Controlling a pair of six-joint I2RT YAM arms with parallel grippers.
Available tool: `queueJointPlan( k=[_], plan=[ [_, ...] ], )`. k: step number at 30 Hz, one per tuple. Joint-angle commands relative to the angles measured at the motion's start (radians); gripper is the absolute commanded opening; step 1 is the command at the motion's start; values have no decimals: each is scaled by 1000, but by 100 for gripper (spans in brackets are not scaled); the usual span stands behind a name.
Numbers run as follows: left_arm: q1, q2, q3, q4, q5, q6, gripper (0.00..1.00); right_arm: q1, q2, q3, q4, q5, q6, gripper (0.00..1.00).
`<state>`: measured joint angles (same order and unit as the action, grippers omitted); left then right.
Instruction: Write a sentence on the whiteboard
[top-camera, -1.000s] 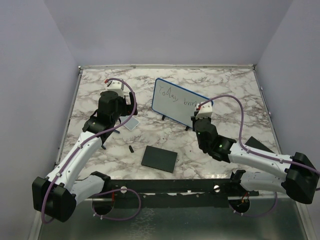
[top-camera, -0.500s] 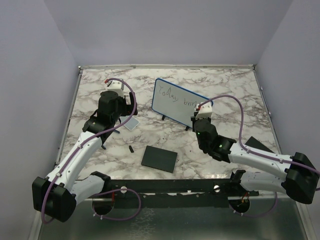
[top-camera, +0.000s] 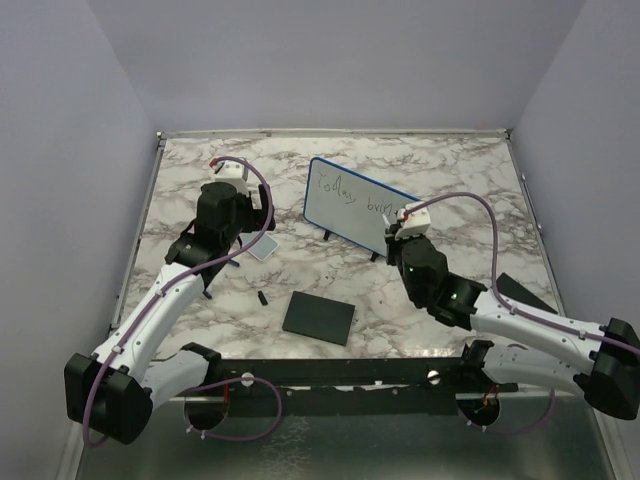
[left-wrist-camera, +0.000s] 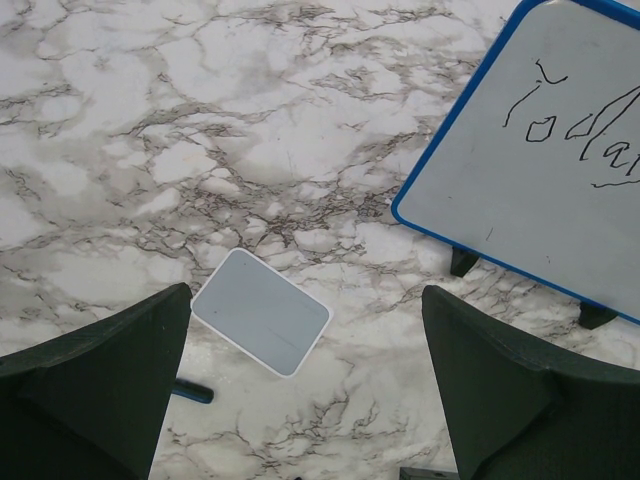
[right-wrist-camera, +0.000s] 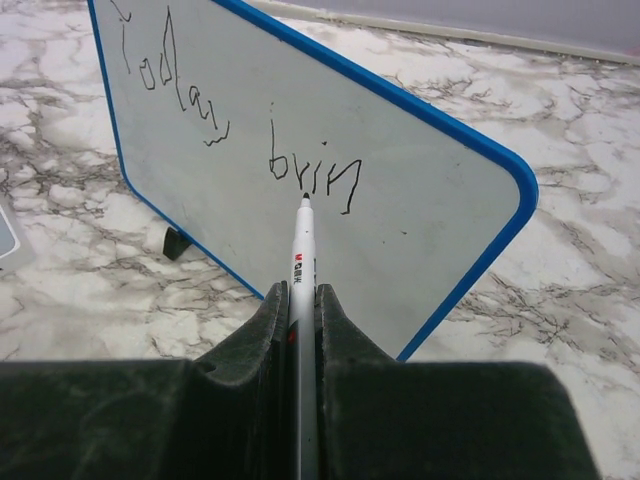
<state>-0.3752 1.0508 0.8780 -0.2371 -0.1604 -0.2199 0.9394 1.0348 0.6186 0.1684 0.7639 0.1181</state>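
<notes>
The whiteboard (top-camera: 345, 205) stands upright on two black feet at mid-table, blue-rimmed. The sentence (right-wrist-camera: 315, 175) on it reads "Today" and, lower right, "brin". My right gripper (right-wrist-camera: 300, 295) is shut on a white marker (right-wrist-camera: 302, 250), whose dark tip points at the board just below "brin". In the top view the right gripper (top-camera: 405, 232) sits at the board's right end. My left gripper (left-wrist-camera: 305, 295) hangs open and empty above the table, left of the whiteboard (left-wrist-camera: 560, 200).
A small pale tile (left-wrist-camera: 260, 325) lies flat under the left gripper, with a short dark blue piece (left-wrist-camera: 190, 392) beside it. A black square pad (top-camera: 319, 317) and a small black cap (top-camera: 262, 298) lie near the front. Another dark flat item (top-camera: 525, 290) lies at the right.
The right arm has swung to the right, carrying the marker a little back from the board. The left arm has not moved.
</notes>
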Motion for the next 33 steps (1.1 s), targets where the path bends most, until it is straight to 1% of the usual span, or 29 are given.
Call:
queueJointPlan(
  k=[1,9,15,20,33],
  plan=[
    [-3,-21,-12,18,13,-3,99,18,-41,-13,-62,-16,-7,1],
    [-2,-17,-13,19,18,-3,99,22,-122,-38,-124,44,36,0],
    [-2,-17,-13,20,18,-4,99,22,-112,-39,-137,82,50,0],
    [-2,-14,-13,19,18,-3,99,22,-102,-46,-126,127,61,0],
    [-3,-6,-13,20,19,-4,99,22,-56,-56,-28,184,9,0]
  ],
)
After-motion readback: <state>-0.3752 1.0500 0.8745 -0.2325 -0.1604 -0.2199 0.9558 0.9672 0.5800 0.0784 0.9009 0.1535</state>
